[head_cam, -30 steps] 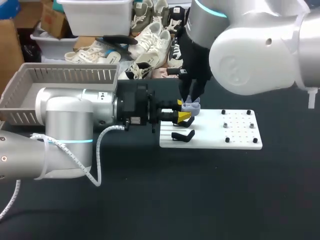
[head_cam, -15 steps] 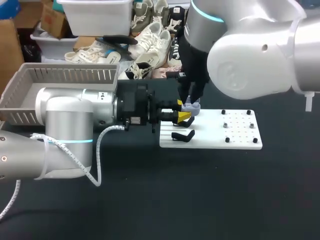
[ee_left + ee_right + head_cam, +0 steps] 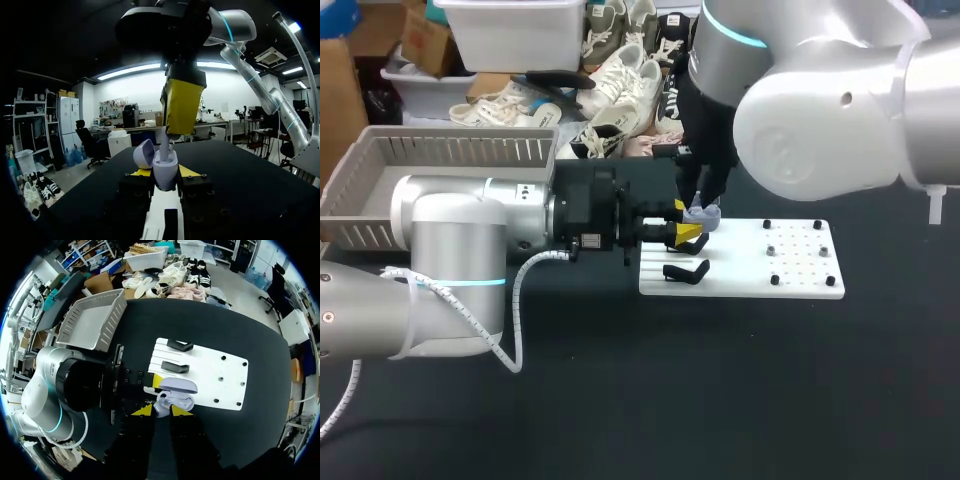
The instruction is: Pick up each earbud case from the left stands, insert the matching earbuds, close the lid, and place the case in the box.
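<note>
The left gripper pinches the smooth, egg-shaped lavender earbud case by its sides, over the edge of the flat white board, with the domed lid hinged open. The right gripper hangs above, its yellow tips pressed on a small pale earbud whose stem meets the case. A curved black stand sits on the board; the slatted grey box is well apart
</note>
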### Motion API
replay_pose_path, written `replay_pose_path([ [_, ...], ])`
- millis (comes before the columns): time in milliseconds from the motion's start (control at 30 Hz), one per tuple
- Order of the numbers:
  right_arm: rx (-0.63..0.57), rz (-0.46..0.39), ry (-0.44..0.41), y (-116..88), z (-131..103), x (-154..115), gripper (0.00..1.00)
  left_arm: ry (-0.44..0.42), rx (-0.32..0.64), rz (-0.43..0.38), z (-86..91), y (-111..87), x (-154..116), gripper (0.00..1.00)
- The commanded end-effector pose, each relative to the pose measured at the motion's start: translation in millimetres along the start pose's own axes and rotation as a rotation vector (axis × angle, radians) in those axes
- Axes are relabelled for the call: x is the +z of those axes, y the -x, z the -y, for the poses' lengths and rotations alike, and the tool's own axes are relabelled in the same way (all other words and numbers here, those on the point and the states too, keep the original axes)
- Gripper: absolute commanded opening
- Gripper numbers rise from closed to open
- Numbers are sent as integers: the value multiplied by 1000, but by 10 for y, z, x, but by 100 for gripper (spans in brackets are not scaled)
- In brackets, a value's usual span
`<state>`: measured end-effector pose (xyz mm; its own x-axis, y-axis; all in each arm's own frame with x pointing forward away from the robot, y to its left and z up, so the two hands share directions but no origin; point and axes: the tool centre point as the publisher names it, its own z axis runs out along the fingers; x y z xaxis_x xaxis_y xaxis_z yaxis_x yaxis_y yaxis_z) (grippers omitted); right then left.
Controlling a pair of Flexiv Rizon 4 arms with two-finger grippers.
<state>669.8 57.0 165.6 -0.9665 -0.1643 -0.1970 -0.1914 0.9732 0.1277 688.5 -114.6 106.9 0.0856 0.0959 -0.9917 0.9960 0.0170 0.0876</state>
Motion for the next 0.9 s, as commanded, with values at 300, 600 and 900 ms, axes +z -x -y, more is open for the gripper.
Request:
replay_pose_path([
  [300, 8, -2, -10, 16, -3, 60, 0, 4, 1, 1, 7, -5, 4, 0],
  [600, 12, -6, -15, 22, 3, 91, 0, 4, 1, 1, 7, -5, 4, 0],
  [900, 12, -18, -25, 18, 11, 128, 0, 4, 1, 1, 7, -5, 4, 0],
])
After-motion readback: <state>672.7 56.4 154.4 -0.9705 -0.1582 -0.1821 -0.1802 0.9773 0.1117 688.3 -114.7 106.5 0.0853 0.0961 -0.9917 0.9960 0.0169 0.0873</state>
